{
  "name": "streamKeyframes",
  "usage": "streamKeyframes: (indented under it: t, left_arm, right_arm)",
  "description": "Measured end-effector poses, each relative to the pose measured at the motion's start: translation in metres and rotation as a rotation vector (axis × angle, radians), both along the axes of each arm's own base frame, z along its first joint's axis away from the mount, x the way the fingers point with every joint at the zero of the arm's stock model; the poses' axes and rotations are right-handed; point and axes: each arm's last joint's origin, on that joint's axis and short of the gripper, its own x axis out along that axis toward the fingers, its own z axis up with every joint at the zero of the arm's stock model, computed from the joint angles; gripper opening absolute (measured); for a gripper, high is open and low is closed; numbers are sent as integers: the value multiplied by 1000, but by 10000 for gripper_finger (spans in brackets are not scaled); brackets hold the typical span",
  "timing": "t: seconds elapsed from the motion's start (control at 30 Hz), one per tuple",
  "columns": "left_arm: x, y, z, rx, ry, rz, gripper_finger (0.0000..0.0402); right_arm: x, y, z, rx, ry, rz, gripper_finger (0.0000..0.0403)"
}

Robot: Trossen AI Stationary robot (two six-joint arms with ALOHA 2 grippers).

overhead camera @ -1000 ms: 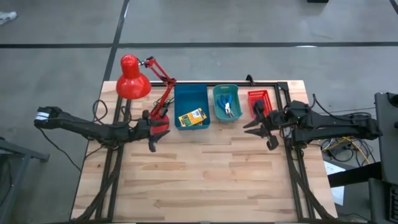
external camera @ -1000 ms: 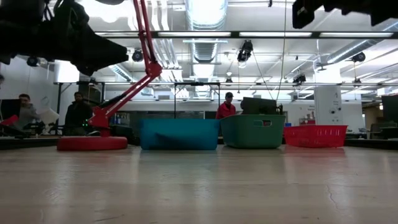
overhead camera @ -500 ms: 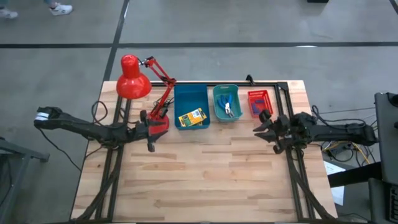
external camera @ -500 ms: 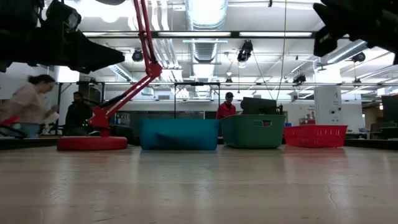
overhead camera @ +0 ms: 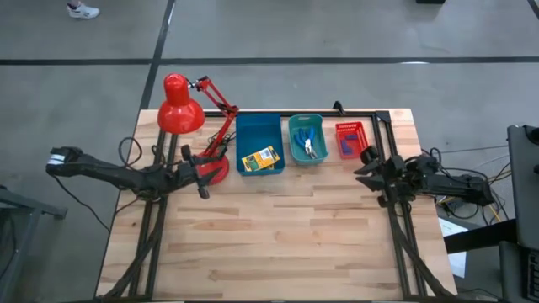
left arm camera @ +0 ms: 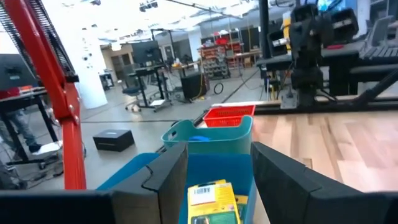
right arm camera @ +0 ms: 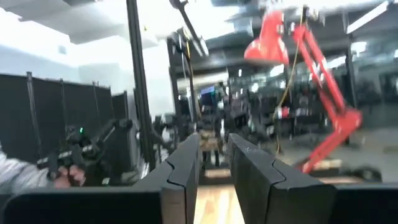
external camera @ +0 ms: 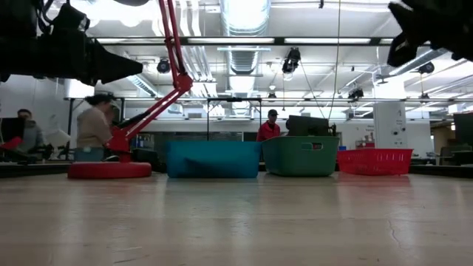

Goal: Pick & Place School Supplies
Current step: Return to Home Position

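A yellow-and-green crayon box (overhead camera: pixel 259 158) lies on the floor of the blue bin (overhead camera: pixel 258 130). Blue-handled metal tools (overhead camera: pixel 310 145) lie in the teal bin (overhead camera: pixel 292 141). My left gripper (overhead camera: pixel 195 172) hangs open over the table beside the lamp's base, pointing at the blue bin; in its wrist view the crayon box (left arm camera: pixel 211 202) shows between its fingers, farther off. My right gripper (overhead camera: pixel 365 171) hangs in front of the red basket (overhead camera: pixel 350 139), near the table's right edge. It stands open by a narrow gap (right arm camera: pixel 214 158) with nothing in it.
A red desk lamp (overhead camera: pixel 181 109) stands at the far left on its round base (overhead camera: pixel 215 164), its arm (external camera: pixel 174 52) slanting up. The three bins line the far edge. The wooden table (overhead camera: pixel 278 244) lies bare toward the near edge. People move in the room behind.
My right gripper has drawn back toward the table's right edge and come down, its arm folding in. A person has walked across the room behind the table.
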Motion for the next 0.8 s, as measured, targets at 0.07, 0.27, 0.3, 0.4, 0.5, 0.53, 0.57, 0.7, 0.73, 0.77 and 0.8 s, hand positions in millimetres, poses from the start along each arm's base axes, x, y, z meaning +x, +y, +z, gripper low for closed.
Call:
streamKeyframes:
  t: [0.07,0.27,0.3,0.4,0.5,0.53,0.57,0.7,0.73,0.77,0.8]
  left_arm:
    - [-1,0,1,1,-6,-4,182]
    - [-6,0,5,53,-15,-7,182]
    - [-7,0,5,62,-12,-3,182]
    - [-10,1,5,76,1,14,182]
    - [-13,1,4,80,17,16,182]
    - [-14,1,4,80,20,15,182]
    - [-16,1,3,81,23,14,182]
    - [-21,2,3,80,20,7,182]
    - [-22,2,4,79,15,1,182]
    - [-23,2,3,82,25,-5,182]
    - [-24,2,2,84,33,-11,182]
  right_arm:
    - [2,0,-4,27,44,14,84]
    - [2,0,-4,51,64,24,76]
    - [1,0,-2,45,64,22,75]
    - [0,0,2,39,99,19,70]
    - [-3,0,10,46,169,17,68]
    - [-5,1,14,43,179,15,68]
    - [-7,1,20,31,179,10,68]
    - [-16,2,39,-62,162,-20,74]
    - [-17,2,41,-79,169,-30,76]
    - [-19,2,43,-89,175,-39,77]
    - [-19,2,44,-91,181,-43,79]
